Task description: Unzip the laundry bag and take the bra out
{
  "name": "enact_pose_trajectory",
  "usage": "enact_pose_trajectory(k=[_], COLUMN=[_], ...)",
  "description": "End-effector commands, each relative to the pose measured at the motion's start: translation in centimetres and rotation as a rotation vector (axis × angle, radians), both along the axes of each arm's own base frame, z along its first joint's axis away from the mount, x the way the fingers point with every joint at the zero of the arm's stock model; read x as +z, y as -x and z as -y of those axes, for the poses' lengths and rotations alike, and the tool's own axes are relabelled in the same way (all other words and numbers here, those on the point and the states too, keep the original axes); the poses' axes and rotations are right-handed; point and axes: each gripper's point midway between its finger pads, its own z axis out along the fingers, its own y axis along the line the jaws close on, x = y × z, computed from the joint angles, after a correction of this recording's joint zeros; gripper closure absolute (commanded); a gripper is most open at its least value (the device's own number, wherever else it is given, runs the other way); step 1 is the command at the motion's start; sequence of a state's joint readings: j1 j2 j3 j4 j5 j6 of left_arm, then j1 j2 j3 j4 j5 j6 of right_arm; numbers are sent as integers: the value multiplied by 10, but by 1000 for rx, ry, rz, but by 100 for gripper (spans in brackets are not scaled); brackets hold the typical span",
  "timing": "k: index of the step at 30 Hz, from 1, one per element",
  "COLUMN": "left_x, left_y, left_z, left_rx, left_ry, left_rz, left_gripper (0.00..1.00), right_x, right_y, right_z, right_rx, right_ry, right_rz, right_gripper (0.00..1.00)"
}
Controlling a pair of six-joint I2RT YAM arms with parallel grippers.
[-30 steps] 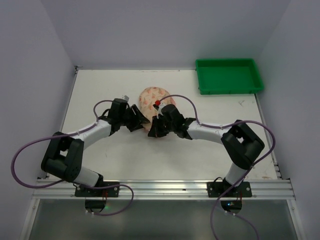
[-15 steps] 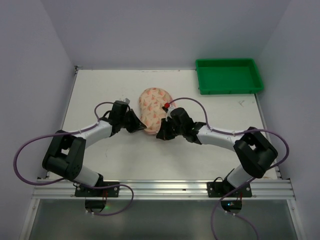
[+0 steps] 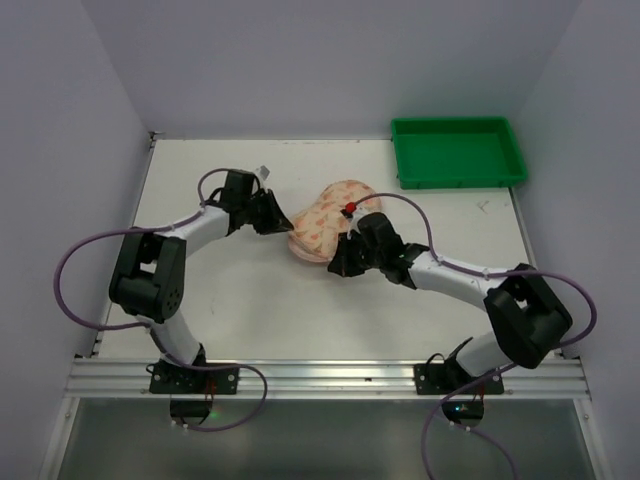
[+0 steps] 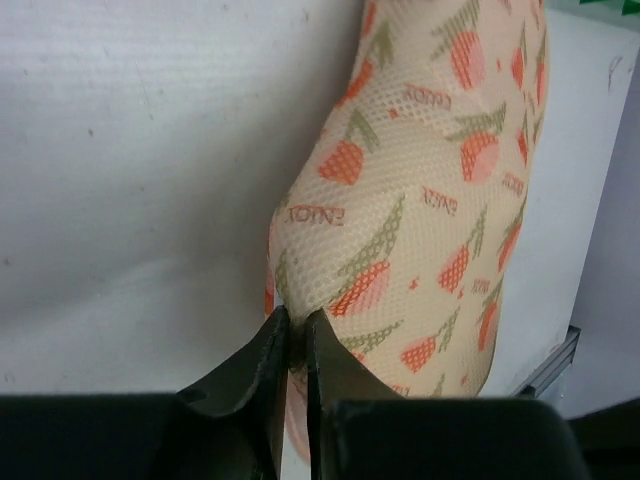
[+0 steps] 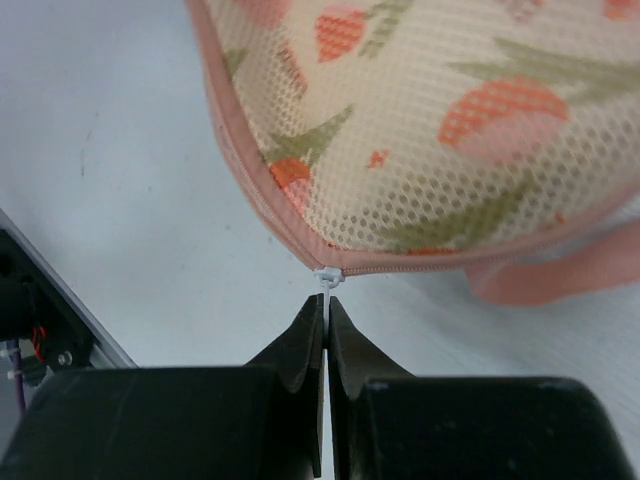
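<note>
unzipping step in hand, bag gripped from both sides
laundry bag point(image 3: 322, 215) lies mid-way across the table point(image 3: 250, 310), well apart from the green tray point(image 3: 458, 152). right gripper point(image 5: 326, 300) has its jaws pressed almost together on the white zip pull point(image 5: 328, 274) at the pink rim. left gripper point(image 4: 295, 322) shows only a sliver of gap, nipping the mesh edge as an anchor. the zip looks partly open here, so the next move likely calls for drawing the pull along the rim while the left holds firm.

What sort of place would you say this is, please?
Probably a robotics lab test booth: two arms bolted to an aluminium rail, a white table boxed in by blank walls, one green tray.
</note>
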State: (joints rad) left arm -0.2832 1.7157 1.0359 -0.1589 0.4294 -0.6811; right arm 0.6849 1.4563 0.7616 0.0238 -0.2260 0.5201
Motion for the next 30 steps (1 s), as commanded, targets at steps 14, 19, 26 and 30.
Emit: enact_pose_trajectory(k=[14, 19, 26, 30], left_x=[37, 29, 16, 9], left_y=[31, 65, 59, 59], left_z=[-44, -8, 2, -3], left_rx=[282, 220, 231, 246], left_ry=[51, 136, 127, 106], left_rz=[19, -10, -32, -38], left_gripper=[0, 2, 26, 86], right_x=[39, 37, 32, 29], right_y=[-16, -12, -7, -3], right_z=[-112, -122, -127, -115], right_rx=[70, 99, 102, 84], right_ry=[-179, -180, -182, -155], right_rz=[-50, -45, -63, -61], right_gripper=[100, 100, 100, 100])
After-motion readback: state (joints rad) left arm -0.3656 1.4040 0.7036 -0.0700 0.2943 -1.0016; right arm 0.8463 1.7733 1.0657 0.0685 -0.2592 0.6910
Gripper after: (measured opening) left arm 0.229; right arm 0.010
